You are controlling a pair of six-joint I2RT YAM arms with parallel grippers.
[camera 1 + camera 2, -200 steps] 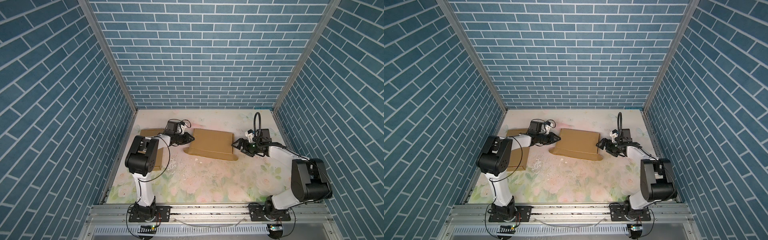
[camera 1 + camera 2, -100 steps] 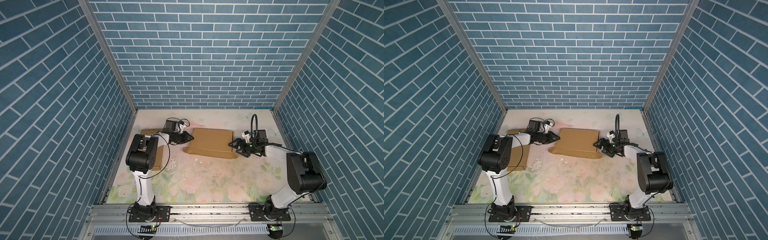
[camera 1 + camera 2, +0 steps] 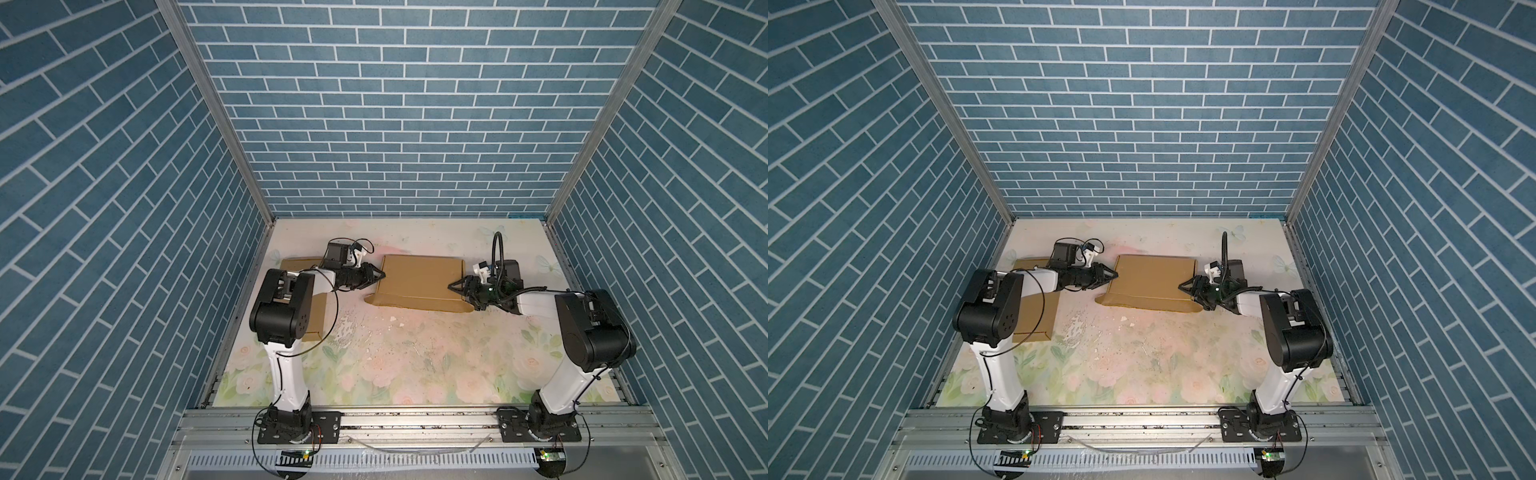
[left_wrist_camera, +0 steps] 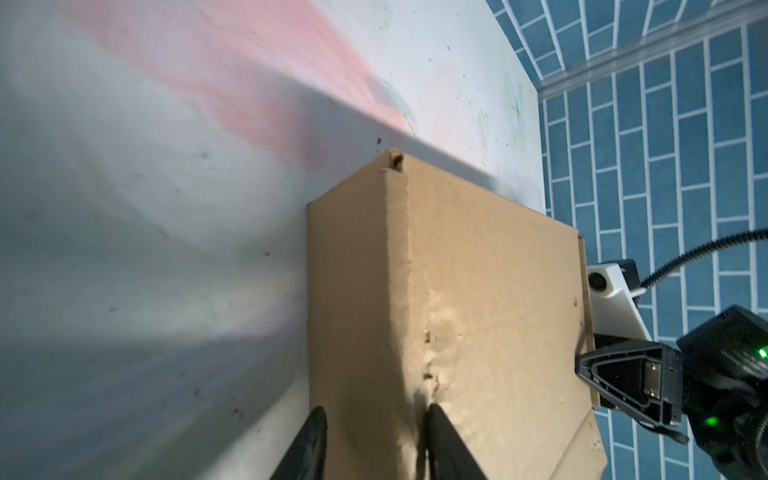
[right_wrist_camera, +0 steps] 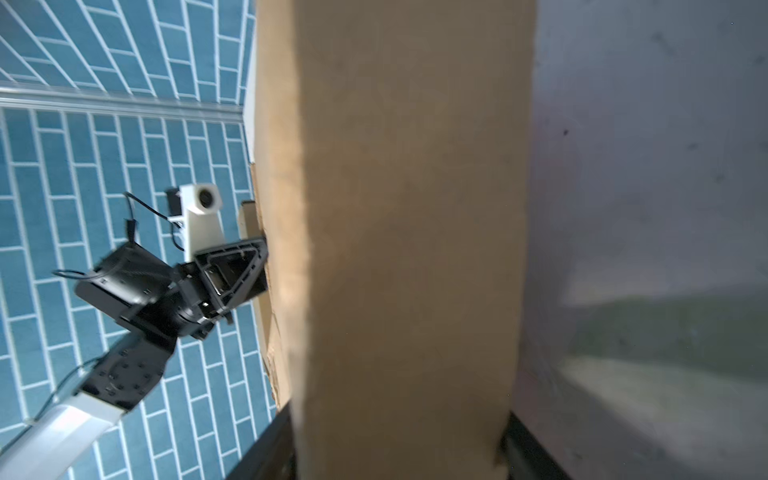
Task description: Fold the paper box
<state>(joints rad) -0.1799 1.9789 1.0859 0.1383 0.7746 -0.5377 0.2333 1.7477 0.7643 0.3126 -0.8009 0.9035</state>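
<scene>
- Paper box [image 3: 419, 278] sits on the table [image 3: 415, 365] at roughly 12 o'clock from table centre, its long axis running 9 to 3. It is part-formed, with the top panel level and the end walls standing.
- A spare flat cardboard sheet [image 3: 297, 264] lies toward 9 o'clock, partly under the left arm. It is not in play.
- Change over the last second: the right gripper [image 3: 453, 287] was just clear of the box's 3 o'clock end with its jaws wide. It has now come in over that end.
- Right wrist view: the fingers [image 5: 519, 449] lie on either side of the end wall, one at the top panel and one at table level. They are still closing, so I read it as not yet clamped on the box. The frame is blurred, so confidence is moderate.
- Left gripper [image 3: 380, 275] has not shifted from the box's 9 o'clock end.
- Left wrist view: the fingers [image 4: 309, 440] stand part-spread astride the left wall, and the cardboard there is scuffed. I cannot tell whether the pads bear on it.
- The box outline looks squarer than a second ago and less skewed.
- Judgement: the hold is passing to the right arm, and the left looks free to work flaps. The closing folds are not yet done.
- Risk: squeezing the end wall may collapse the form.
</scene>
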